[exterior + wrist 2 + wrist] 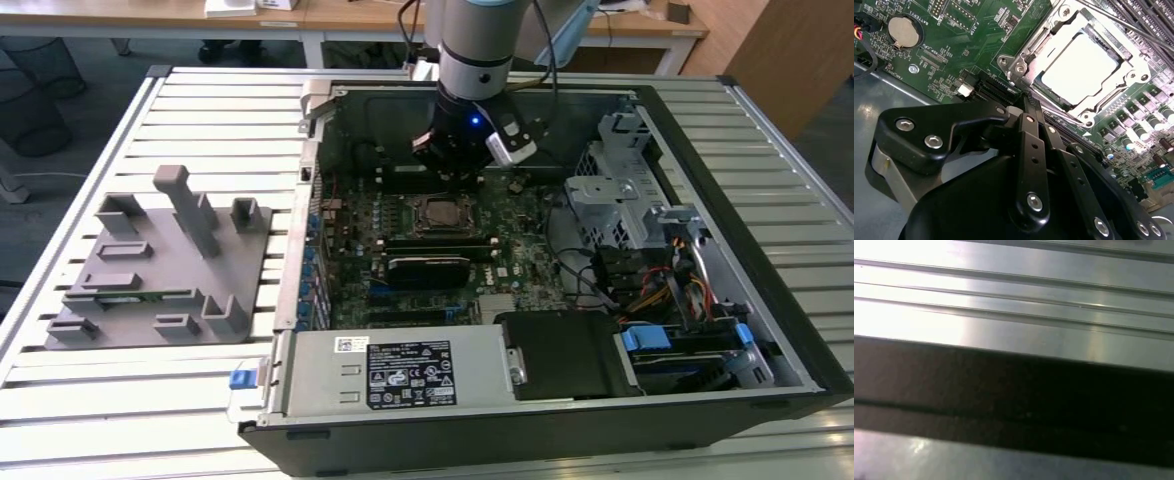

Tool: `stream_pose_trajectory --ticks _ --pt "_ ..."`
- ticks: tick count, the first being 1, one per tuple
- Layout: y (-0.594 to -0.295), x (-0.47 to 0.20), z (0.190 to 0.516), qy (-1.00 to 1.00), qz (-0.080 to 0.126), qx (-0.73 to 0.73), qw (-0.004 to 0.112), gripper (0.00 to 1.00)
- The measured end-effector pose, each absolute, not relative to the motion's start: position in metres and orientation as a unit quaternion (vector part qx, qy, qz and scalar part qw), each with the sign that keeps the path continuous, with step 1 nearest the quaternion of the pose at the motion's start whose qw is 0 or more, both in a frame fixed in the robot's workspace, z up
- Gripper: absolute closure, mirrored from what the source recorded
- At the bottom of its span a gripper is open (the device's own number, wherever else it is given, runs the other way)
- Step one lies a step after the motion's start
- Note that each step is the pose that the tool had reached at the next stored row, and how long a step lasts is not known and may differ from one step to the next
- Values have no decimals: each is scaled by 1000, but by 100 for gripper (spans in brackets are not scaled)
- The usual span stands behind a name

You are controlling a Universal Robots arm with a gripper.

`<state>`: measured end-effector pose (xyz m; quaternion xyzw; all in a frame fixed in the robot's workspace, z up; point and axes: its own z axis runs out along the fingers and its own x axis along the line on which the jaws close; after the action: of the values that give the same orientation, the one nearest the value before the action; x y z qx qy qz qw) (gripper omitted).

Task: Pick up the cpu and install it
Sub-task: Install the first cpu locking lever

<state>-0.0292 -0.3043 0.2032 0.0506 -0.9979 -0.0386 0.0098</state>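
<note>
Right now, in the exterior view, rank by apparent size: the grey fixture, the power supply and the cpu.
1. Grey fixture: clearly largest in apparent size.
2. Power supply: smaller than the fixture, though it sits nearer the camera.
3. cpu: clearly smallest, seated in the motherboard socket.

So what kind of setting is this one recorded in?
Probably a lab or office workshop set up for computer assembly: an open desktop case lies on a slatted metal table, with wooden desks behind. The gripper hangs over the motherboard, near the cpu.
</note>
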Motion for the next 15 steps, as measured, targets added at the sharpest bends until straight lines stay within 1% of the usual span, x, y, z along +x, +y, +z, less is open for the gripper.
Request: stream_pose_trajectory --ticks 6,15 --pt "-304 -29 203 -998 -38 51 10 89" --pt "-305 -28 198 -998 -32 50 15 89"
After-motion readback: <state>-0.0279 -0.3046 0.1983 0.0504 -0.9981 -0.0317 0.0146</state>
